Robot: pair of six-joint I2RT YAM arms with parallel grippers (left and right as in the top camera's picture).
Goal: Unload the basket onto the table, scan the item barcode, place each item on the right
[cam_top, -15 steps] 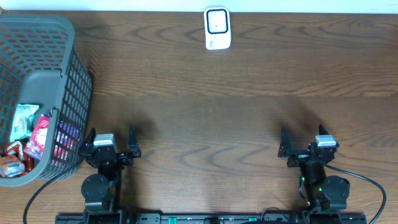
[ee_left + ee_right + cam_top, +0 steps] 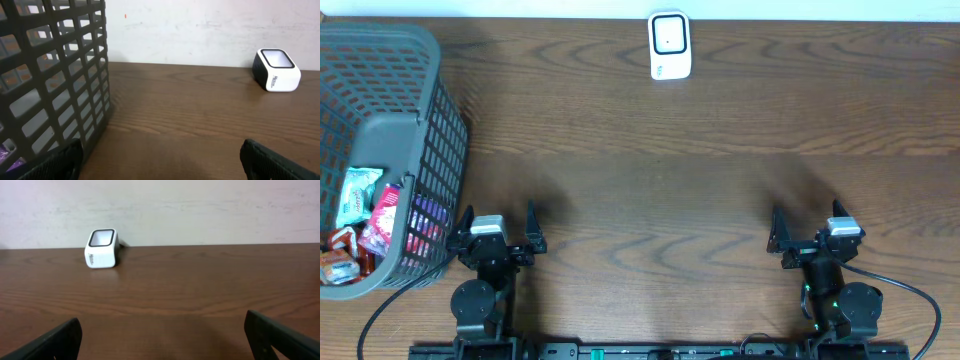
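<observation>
While left tool [image 2: 500, 214] gapes, scanner [image 2: 670, 45] lies well ahead.

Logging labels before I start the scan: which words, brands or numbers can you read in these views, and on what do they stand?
No text can be read for certain.
scanner: a small dark logo on its side, too blurred to read.
packets in the basket: coloured printing, too small to read.
No barcode is in view.

Even, soft light; sharp focus
</observation>
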